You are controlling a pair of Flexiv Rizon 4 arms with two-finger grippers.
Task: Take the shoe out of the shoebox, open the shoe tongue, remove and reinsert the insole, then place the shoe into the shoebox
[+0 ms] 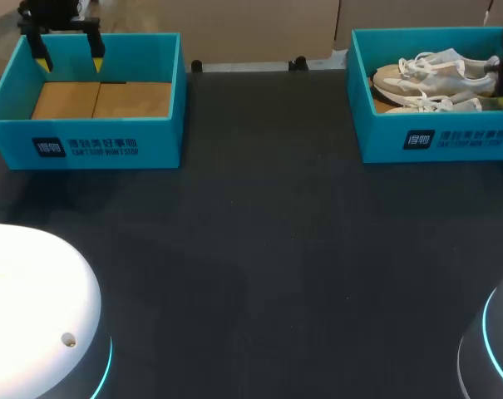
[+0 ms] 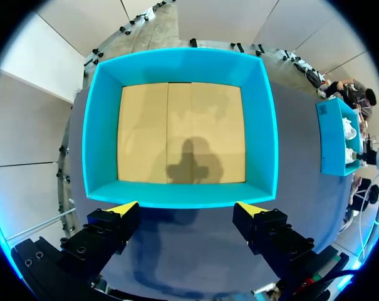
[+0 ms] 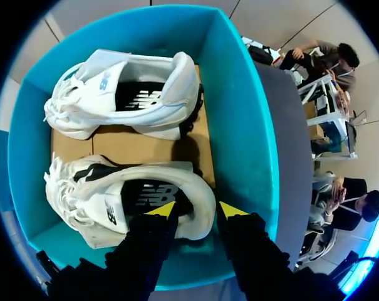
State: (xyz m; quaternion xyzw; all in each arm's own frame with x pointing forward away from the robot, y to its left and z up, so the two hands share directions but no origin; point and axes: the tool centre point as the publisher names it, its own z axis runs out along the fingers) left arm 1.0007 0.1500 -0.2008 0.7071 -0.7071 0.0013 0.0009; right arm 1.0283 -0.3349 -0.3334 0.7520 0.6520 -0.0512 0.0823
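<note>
Two pale sneakers with white laces lie side by side in the blue shoebox [image 3: 239, 125] at the table's far right [image 1: 434, 141]. My right gripper [image 3: 197, 210] is down at the heel of the nearer shoe [image 3: 114, 194]. One finger is inside the collar and the other outside, but it is not yet shut on the heel. The other shoe [image 3: 126, 94] lies beyond it, untouched. In the head view only a dark sliver of this gripper [image 1: 502, 91] shows at the box's right end. My left gripper [image 1: 68, 51] hangs open over the far-left blue box [image 2: 176, 194], which holds only a cardboard floor.
The left box [image 1: 85, 141] and the right box stand at the far corners, with dark tabletop [image 1: 268, 249] between them. The rounded white bases of my arms rise at the near left [image 1: 35, 316] and the near right [image 1: 500, 349].
</note>
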